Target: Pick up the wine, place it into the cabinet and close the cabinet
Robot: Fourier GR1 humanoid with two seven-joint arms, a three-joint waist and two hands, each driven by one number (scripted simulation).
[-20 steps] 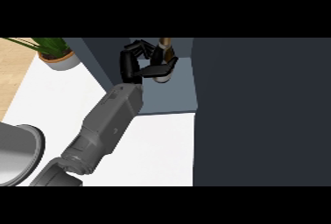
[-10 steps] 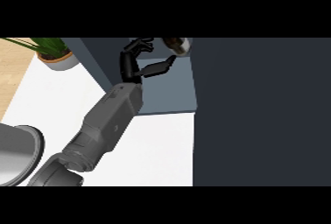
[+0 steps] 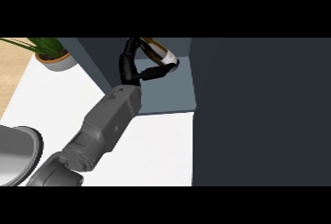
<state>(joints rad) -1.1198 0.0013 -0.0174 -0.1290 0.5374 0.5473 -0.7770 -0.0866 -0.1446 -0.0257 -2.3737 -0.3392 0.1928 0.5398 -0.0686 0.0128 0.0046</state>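
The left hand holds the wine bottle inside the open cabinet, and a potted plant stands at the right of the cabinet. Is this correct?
Not quite. In the head view the potted plant stands to the left of the cabinet, not its right. The rest holds: the left hand is curled round the wine bottle inside the open cabinet.

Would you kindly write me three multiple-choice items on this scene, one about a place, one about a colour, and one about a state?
1. Where is the potted plant?
A. upper left corner
B. lower right corner
C. inside the cabinet

2. What colour is the countertop?
A. red
B. white
C. green

3. How is the left hand?
A. open and flat on the counter
B. curled round the wine bottle
C. out of view

Answers: 1 A, its leaves and pot sit at the upper left; 2 B, the bare surface is white; 3 B, black fingers wrap the bottle at the cabinet opening.
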